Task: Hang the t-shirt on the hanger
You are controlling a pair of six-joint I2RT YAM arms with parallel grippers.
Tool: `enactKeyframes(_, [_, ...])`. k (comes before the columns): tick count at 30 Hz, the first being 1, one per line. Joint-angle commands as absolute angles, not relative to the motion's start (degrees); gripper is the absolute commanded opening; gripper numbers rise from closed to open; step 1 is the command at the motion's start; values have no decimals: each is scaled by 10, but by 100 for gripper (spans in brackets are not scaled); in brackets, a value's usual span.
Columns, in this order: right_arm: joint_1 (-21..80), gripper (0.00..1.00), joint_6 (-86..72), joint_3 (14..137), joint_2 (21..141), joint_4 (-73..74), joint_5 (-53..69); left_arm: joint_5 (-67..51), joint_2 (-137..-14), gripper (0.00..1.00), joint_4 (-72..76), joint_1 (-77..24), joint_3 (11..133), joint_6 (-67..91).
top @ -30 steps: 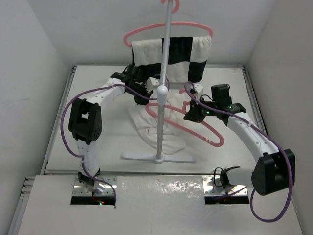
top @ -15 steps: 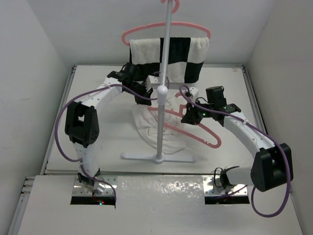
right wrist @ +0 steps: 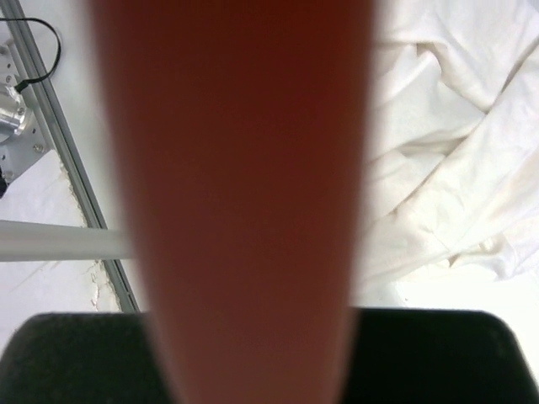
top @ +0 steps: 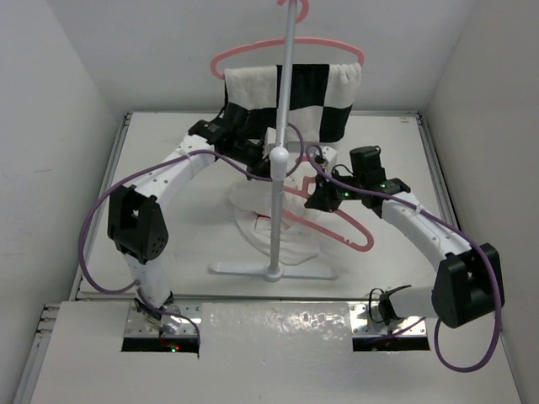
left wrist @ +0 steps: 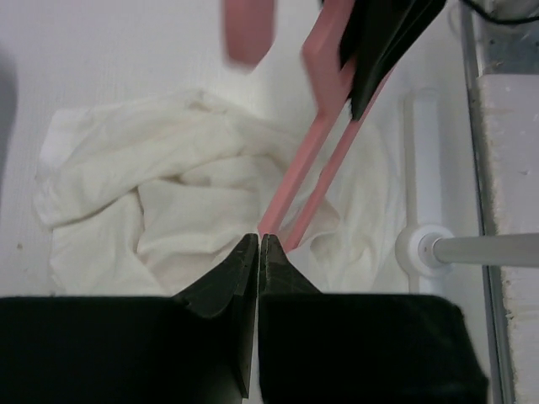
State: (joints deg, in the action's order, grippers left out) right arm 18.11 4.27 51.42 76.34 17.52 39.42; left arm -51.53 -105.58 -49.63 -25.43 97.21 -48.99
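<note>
The white t-shirt (top: 290,237) lies crumpled on the table around the stand's pole; a bit of red print shows. My right gripper (top: 322,196) is shut on the pink hanger (top: 345,229), which hangs slanted above the shirt with its hook (top: 317,156) toward the back. In the right wrist view the hanger (right wrist: 236,168) is a blur across the frame, with the t-shirt (right wrist: 446,126) beside it. My left gripper (top: 261,163) is by the pole. From the left wrist, the left gripper (left wrist: 258,239) is shut with nothing between its jaws. Its tips meet the near end of the hanger (left wrist: 307,160) above the t-shirt (left wrist: 168,194).
A white stand's pole (top: 279,202) rises from a flat base (top: 271,269) mid-table. At its top hangs a second pink hanger (top: 253,52) carrying a black-and-white checkered cloth (top: 290,101). White walls close in the table on the left, right and back.
My left arm has stretched right toward the pole. My right gripper has carried the hanger slightly left. The shirt's upper layer has been raised.
</note>
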Motion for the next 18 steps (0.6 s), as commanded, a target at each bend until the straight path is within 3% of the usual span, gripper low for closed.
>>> enactKeyframes(1, [192,0,32,541,768,123,409,-564,-1013,0,-446,-288,997,-453])
enactKeyframes(12, [193,0,4,518,745,51,383,-568,-998,3,-435,-317,991,-395])
enactKeyframes(14, [192,0,4,504,743,43,377,-554,-998,22,-461,-316,992,-440])
enactKeyframes(15, [192,0,4,498,741,40,375,-526,-997,45,-475,-316,992,-453])
enactKeyframes(17, [192,0,-21,478,735,20,367,-494,-991,57,-473,-311,991,-454])
enactKeyframes(18, [193,0,-28,469,735,12,365,-475,-988,76,-453,-307,988,-444])
